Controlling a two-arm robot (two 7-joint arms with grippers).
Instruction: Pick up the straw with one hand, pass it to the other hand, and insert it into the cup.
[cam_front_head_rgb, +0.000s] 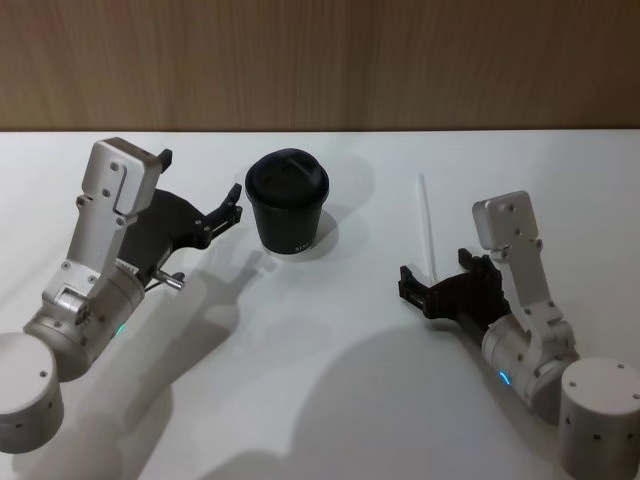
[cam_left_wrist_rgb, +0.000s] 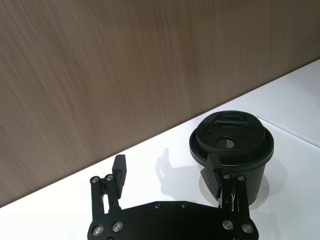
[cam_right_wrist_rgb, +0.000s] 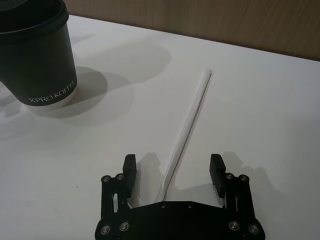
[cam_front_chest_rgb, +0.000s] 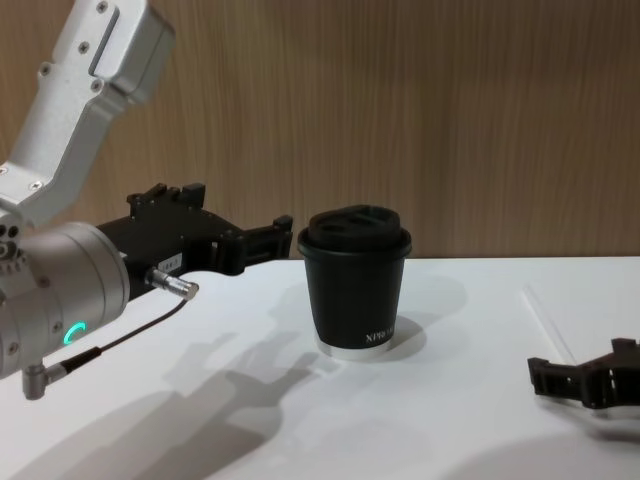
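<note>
The white straw (cam_front_head_rgb: 427, 225) lies flat on the white table, to the right of the cup. Its near end rests between the spread fingers of my right gripper (cam_front_head_rgb: 437, 272), which is open and low over the table; the right wrist view shows the straw (cam_right_wrist_rgb: 187, 125) running away from the right gripper (cam_right_wrist_rgb: 173, 169), untouched by either finger. The black lidded cup (cam_front_head_rgb: 288, 200) stands upright at the table's middle back. My left gripper (cam_front_head_rgb: 201, 182) hovers open just left of the cup, one finger (cam_left_wrist_rgb: 214, 172) close beside the cup (cam_left_wrist_rgb: 232, 150).
A wood-panelled wall (cam_front_head_rgb: 320, 60) runs along the table's far edge. A thin dark cable with a metal plug (cam_front_chest_rgb: 175, 285) hangs from the left wrist. Bare white table (cam_front_head_rgb: 320, 380) spreads in front between both arms.
</note>
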